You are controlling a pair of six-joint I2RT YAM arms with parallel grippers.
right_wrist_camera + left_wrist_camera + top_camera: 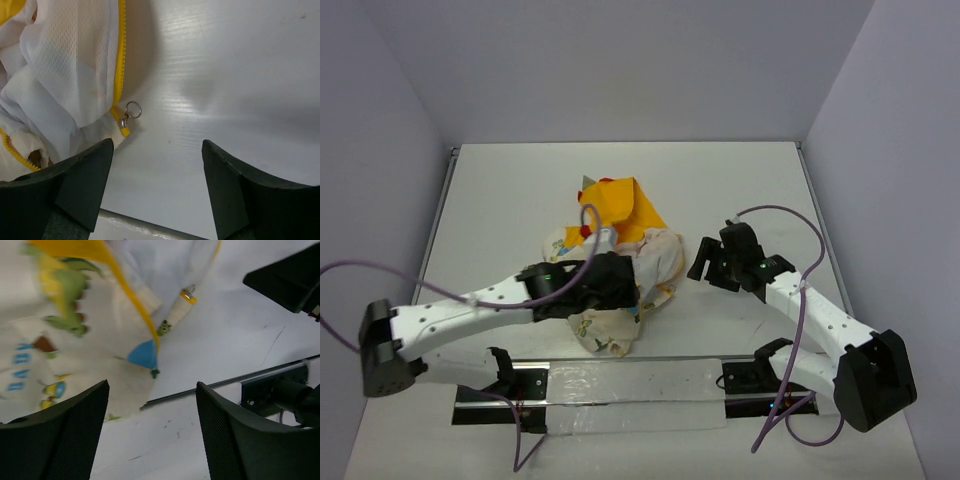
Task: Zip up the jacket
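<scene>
The jacket lies crumpled in the middle of the table, its yellow-orange hood at the far side. My left gripper hovers over its near cream part, open. In the left wrist view, dinosaur-printed fabric fills the upper left, and the open left gripper has the fabric's edge and bare table between its fingers. My right gripper is just right of the jacket. In the right wrist view, the white mesh lining, a yellow zip tape and a ring pull lie ahead-left of the open, empty right gripper.
A clear plastic strip runs along the near table edge between the arm bases. Grey walls close in the table on the left, back and right. The right arm's mount and the right gripper's black body show in the left wrist view.
</scene>
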